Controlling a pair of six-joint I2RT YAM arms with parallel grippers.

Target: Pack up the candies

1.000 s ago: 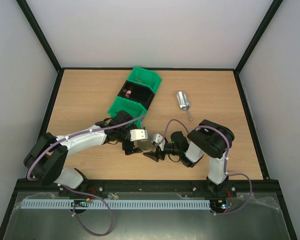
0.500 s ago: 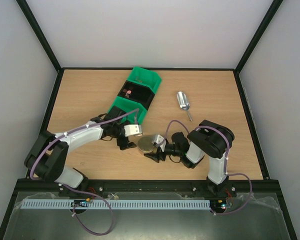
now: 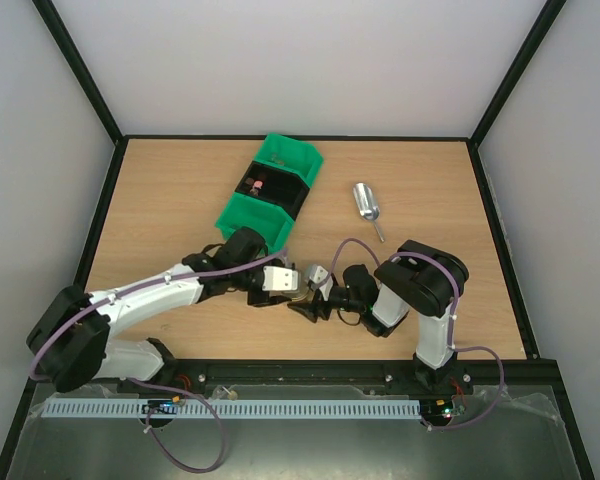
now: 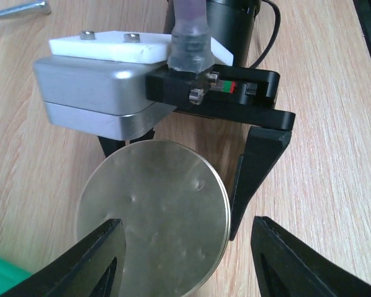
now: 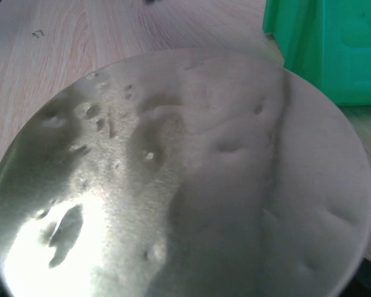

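A small clear jar with a dented round metal lid (image 4: 151,216) stands on the table between both grippers (image 3: 298,292). My left gripper (image 4: 185,253) is open, with its fingers either side of the lid from above, not touching its right rim. My right gripper (image 3: 308,303) is shut on the jar; its black fingers (image 4: 258,164) press the jar's sides. In the right wrist view the lid (image 5: 179,173) fills the frame and hides the fingers. A few candies (image 3: 257,184) lie in the black bin. The jar's contents are hidden.
Two green bins with the black bin (image 3: 272,192) between them stand behind the grippers; a corner of one shows in the right wrist view (image 5: 328,49). A metal scoop (image 3: 366,203) lies to the right of the bins. Black frame rails edge the table.
Half a second ago my left gripper had drawn back to the left, leaving the lid in plain view. It has now come back over the lid. The right gripper has stayed put.
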